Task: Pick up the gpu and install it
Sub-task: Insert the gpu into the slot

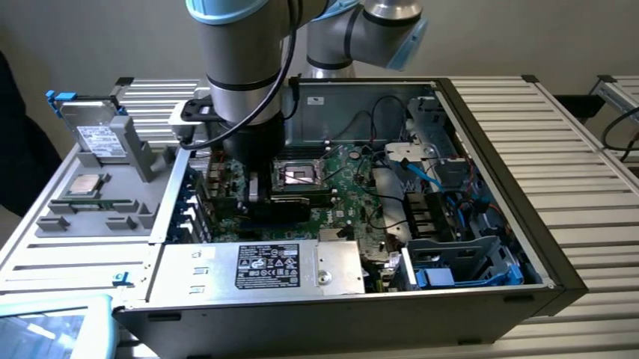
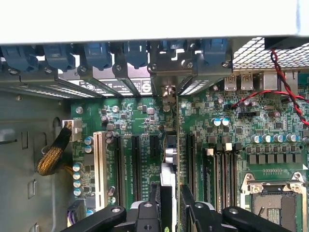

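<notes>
The hand point(image 2: 170, 208) is deep inside the open computer case point(image 1: 559, 247), closed narrowly on the gpu point(image 2: 170, 162). The card is seen edge-on, standing upright over the motherboard point(image 2: 140, 121). Its far end lies close to the case's rear wall, beneath the row of blue slot clips point(image 2: 96, 53). Long black expansion slots point(image 2: 135, 164) run parallel just beside it on either side, leaving little side room. The CPU socket point(image 2: 277, 203) sits well apart. In the exterior view the power supply point(image 1: 265, 265) borders the near edge of the motherboard.

The power supply label point(image 1: 268, 266) (black, white print) cannot be read.
</notes>
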`<state>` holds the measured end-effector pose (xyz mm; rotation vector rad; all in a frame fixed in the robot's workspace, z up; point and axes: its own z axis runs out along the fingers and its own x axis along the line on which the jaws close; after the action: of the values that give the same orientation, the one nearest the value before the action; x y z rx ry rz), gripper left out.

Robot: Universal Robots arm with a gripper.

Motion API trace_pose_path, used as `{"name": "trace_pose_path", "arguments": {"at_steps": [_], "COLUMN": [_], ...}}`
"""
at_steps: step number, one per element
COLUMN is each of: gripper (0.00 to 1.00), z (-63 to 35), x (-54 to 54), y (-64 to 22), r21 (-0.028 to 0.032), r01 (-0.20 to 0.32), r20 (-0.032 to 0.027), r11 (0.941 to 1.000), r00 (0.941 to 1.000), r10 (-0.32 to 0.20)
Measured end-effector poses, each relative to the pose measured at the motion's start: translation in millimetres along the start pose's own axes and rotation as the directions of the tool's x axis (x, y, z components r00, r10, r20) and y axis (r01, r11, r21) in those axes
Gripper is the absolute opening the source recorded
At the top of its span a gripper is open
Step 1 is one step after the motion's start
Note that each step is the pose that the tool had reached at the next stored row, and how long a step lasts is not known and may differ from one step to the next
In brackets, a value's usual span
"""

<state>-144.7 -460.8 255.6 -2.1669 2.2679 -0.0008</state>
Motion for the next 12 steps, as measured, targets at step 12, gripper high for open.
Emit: {"name": "trace_pose_path", "arguments": {"at_steps": [12], "gripper": [0.28], "z": [0.5], "x": [0.0], "y": [1.3], "r21": [0.0001], "r01": [0.0], "r20": [0.0003], "r11": [1.0], "r00": [1.0], "r10": [0.0]}}
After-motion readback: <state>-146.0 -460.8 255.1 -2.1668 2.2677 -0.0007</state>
